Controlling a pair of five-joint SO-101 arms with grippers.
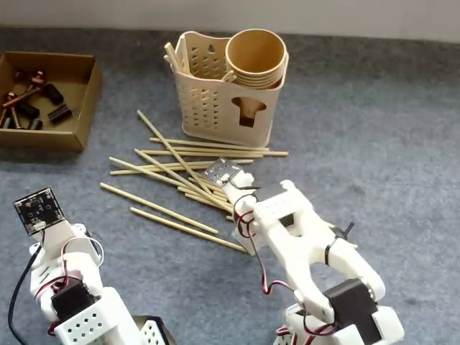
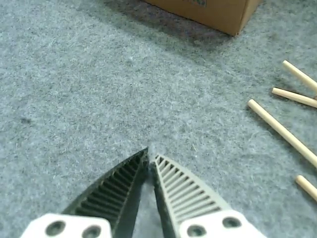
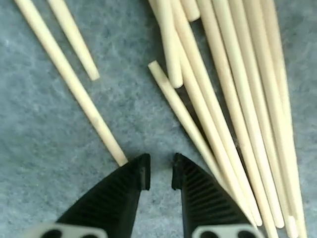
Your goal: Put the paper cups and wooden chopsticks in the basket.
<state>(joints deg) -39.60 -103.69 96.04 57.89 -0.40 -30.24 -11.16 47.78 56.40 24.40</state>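
Note:
The cream slotted basket [image 1: 215, 108] stands at the back, with stacked paper cups [image 1: 256, 56] inside it and a chopstick [image 1: 172, 56] leaning in its near corner. Several wooden chopsticks [image 1: 172, 171] lie scattered on the grey carpet in front of it. My right arm [image 1: 295, 230] is over the near end of that pile. Its gripper [image 3: 159, 171] hangs just above the carpet, open by a narrow gap with nothing in it, between one chopstick's end [image 3: 106, 134] and a thinner stick [image 3: 183, 116]. My left gripper [image 2: 150, 159] is shut and empty over bare carpet, with chopstick ends [image 2: 282, 130] off to one side.
A cardboard box [image 1: 75, 100] holding small dark parts sits at the back left; its corner [image 2: 218, 12] shows in the left wrist view. The left arm [image 1: 61, 259] is at the near left corner. Grey carpet covers the whole table.

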